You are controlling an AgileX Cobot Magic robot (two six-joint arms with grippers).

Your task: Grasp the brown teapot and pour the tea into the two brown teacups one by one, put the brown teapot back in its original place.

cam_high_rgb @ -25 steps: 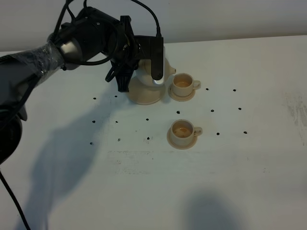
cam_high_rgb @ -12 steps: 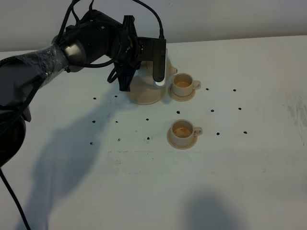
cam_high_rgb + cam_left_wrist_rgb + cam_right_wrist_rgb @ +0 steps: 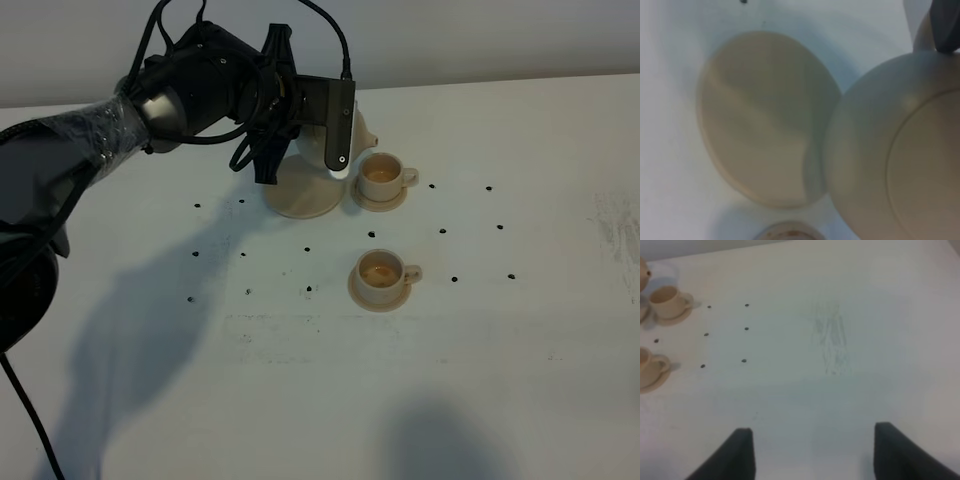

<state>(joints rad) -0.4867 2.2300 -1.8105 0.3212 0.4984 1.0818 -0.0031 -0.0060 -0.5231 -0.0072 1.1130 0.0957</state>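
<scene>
My left gripper (image 3: 305, 148) is shut on the brown teapot (image 3: 315, 142) and holds it lifted just above the wide round saucer (image 3: 300, 197), its original place. The spout (image 3: 368, 131) points at the far teacup (image 3: 381, 175). The near teacup (image 3: 380, 271) stands on its saucer closer to the front. The near cup holds brownish tea. The left wrist view shows the bare saucer (image 3: 760, 120), the teapot's body and lid (image 3: 900, 150), and one dark finger (image 3: 945, 25) by the handle. My right gripper (image 3: 815, 455) is open and empty over bare table, far from the cups (image 3: 667, 300).
The white table (image 3: 480, 380) carries a grid of small black dots around the cups. A faint smudge (image 3: 832, 340) marks the table on the right. The left arm's cables (image 3: 330, 40) arch over the teapot.
The left gripper has moved the lifted teapot slightly right, so more of the wide saucer now shows. The cups and the right gripper have not moved.
</scene>
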